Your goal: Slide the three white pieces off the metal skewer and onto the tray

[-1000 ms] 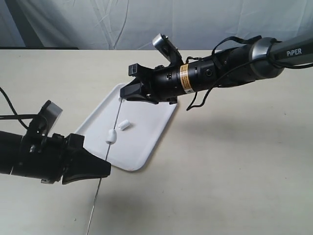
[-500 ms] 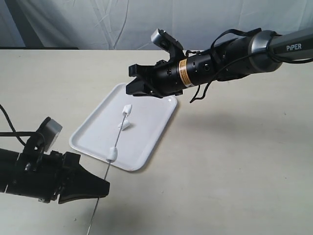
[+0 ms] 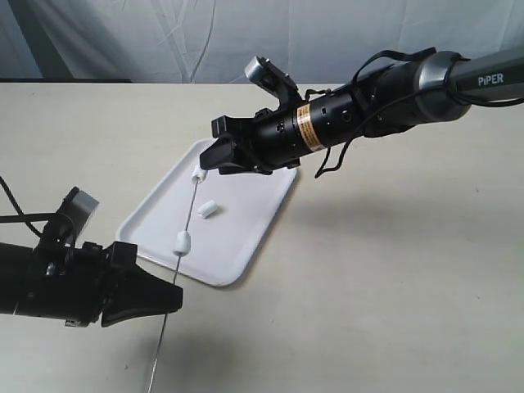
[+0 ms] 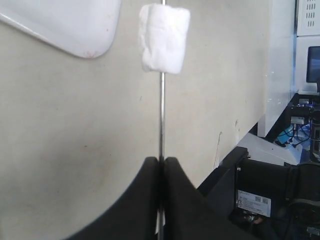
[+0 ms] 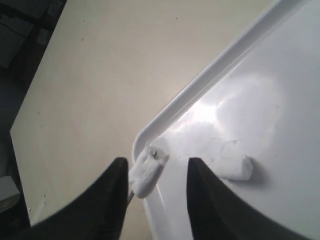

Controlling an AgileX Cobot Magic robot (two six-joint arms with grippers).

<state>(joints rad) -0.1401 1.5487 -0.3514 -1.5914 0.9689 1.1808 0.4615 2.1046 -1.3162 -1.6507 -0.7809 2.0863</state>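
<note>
left wrist view: the left gripper (image 4: 161, 167) is clenched on the skewer (image 4: 161, 110). its two black fingers (image 4: 137, 205) are pressed together, with the thin grey rod pinched in the seam between them. a short way out along the rod sits the second piece (image 4: 164, 38), a lumpy, soft-looking white chunk with the rod through its middle. a rounded corner of the tray (image 4: 75, 25) shows beyond it.

right wrist view: the right gripper (image 5: 157, 164) is released, its jaws well apart. the tip piece (image 5: 146, 172) sits in the gap, close to one finger (image 5: 112, 200); whether they touch i cannot tell. it hangs by a corner of the tray's rim (image 5: 200, 85). the loose piece (image 5: 234, 167) lies on its side on the glossy tray floor, off the rod.

exterior view: only here does the whole layout show. the left gripper (image 3: 176, 295) holds the skewer (image 3: 189, 209) low, just off the near edge of the tray (image 3: 246, 225). a bare length of rod runs on behind it over the table (image 3: 393, 270). the rod slants up across the tray towards the right gripper (image 3: 209, 160). the tip piece (image 3: 197, 175) is at the rod's far end, just under that gripper. the second piece (image 3: 182, 242) is partway down the rod, over the tray's near side. the loose piece (image 3: 207, 209) lies on the tray just beside the rod.
</note>
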